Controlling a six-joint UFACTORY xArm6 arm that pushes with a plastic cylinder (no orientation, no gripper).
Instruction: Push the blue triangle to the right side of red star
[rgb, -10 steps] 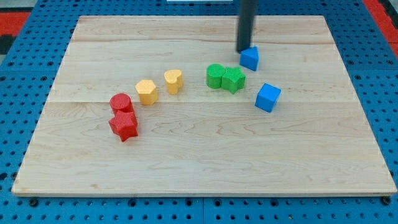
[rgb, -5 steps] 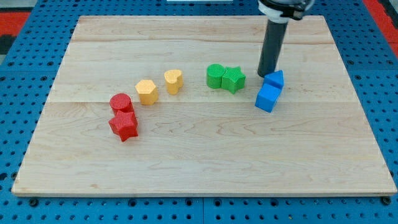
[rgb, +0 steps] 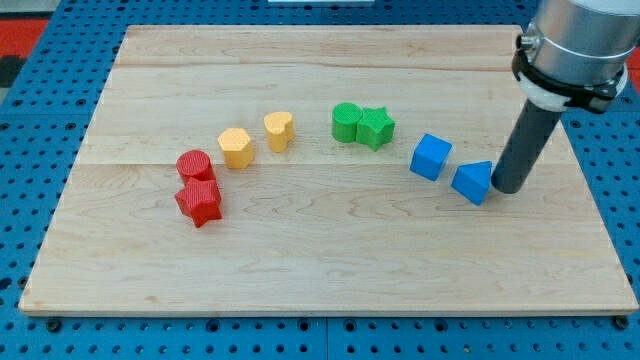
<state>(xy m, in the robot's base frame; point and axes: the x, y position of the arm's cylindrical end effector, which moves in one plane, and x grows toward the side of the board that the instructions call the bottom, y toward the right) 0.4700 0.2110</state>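
Pale wooden tabletop (rgb: 300, 260) over a blue pegboard, seen from the one camera. No gripper anywhere in view, so nothing to report as apart or together; only my tip (rgb: 505, 189) at the foot of a straight dark rod, planted toward the view's right.

Touching (or as good as touching) the blue triangle (rgb: 472, 182), which lies at 9 o'clock from my tip. At about 10 o'clock from the triangle, just beside it, a blue cube (rgb: 431, 156).

Red star (rgb: 199, 202) well apart, far off at 9 o'clock from the triangle, toward the view's left. Directly at its 12 o'clock and touching it, a red cylinder (rgb: 194, 165).

Further along the arc: yellow hexagon (rgb: 236, 147), yellow block of unclear shape (rgb: 279, 130), then a green cylinder (rgb: 346, 122) pressed against a green star (rgb: 376, 127).
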